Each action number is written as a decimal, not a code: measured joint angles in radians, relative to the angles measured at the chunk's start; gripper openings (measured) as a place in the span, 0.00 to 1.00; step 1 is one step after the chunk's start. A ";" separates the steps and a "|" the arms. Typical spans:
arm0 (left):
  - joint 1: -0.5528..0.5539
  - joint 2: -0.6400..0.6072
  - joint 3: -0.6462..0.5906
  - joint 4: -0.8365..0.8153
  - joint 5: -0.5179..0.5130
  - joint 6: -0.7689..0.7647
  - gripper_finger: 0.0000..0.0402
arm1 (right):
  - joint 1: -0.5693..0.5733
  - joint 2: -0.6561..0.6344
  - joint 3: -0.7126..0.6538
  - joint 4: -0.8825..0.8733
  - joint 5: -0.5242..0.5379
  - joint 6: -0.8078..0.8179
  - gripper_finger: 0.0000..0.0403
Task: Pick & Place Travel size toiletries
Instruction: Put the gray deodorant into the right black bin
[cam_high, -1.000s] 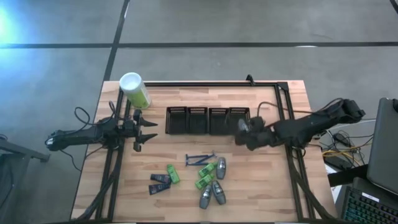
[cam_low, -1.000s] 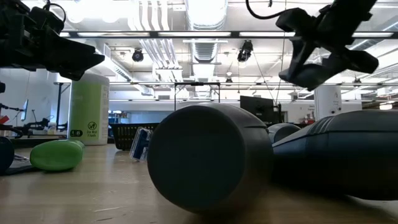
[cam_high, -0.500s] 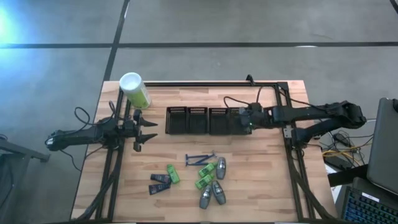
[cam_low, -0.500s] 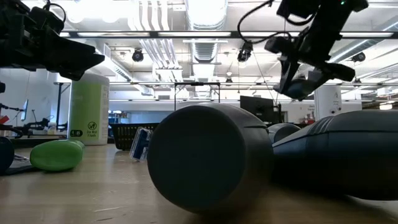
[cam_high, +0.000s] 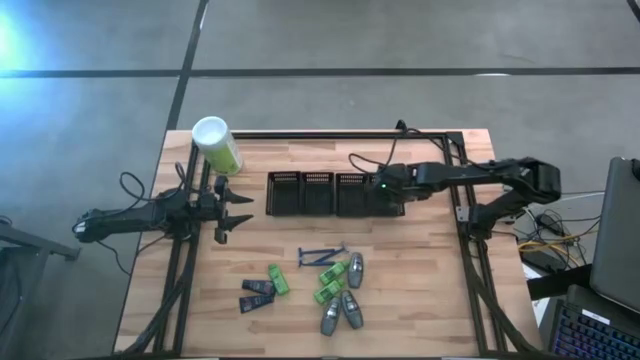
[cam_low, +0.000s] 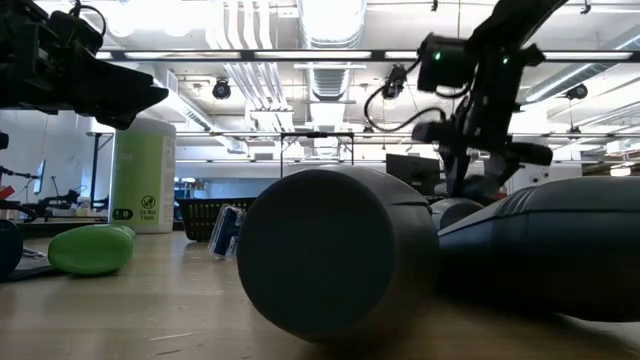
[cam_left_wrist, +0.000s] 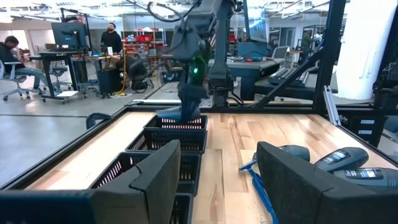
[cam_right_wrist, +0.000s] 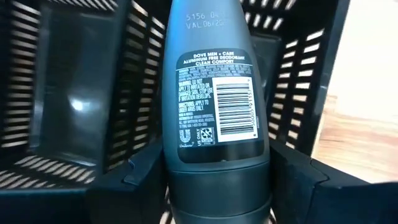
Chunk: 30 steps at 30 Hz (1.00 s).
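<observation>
My right gripper (cam_high: 384, 191) is shut on a grey oval bottle (cam_right_wrist: 214, 106) over the rightmost of the black mesh bins (cam_high: 318, 193); in the high view the gripper hides the bottle. My left gripper (cam_high: 236, 212) is open and empty at the table's left, and it also shows in the left wrist view (cam_left_wrist: 217, 180). On the near middle of the table lie thin blue razors (cam_high: 322, 254), green tubes (cam_high: 328, 282), navy tubes (cam_high: 257, 295) and more grey bottles (cam_high: 341, 310). My right gripper pinches the grey bottle's wide end (cam_right_wrist: 217, 177) between its two fingers (cam_right_wrist: 144, 180), one on each narrow side. The bottle points away from the wrist, along the fingers, into the rightmost bin (cam_right_wrist: 68, 81). Whether its far end touches the bin, I cannot tell.
A tall pale-green canister with a white cap (cam_high: 216, 144) stands at the far left corner. A black frame rail (cam_high: 330, 134) runs along the far edge. In the low view a grey bottle (cam_low: 335, 255) lies close in front of the camera.
My right gripper has carried the grey bottle from in front of the bins toward the table's far edge and a little left, over the rightmost bin. It has gone down and tipped to point into the bin.
</observation>
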 joint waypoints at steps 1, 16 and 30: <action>0.000 0.000 0.000 0.000 0.000 0.000 0.54 | -0.001 0.014 0.000 0.009 -0.003 -0.002 0.51; 0.000 0.000 0.000 0.000 0.000 0.000 0.54 | -0.003 0.059 0.000 0.073 0.011 0.001 0.58; 0.000 0.000 0.000 0.000 0.000 0.000 0.54 | 0.001 0.058 0.000 0.068 -0.014 -0.004 0.70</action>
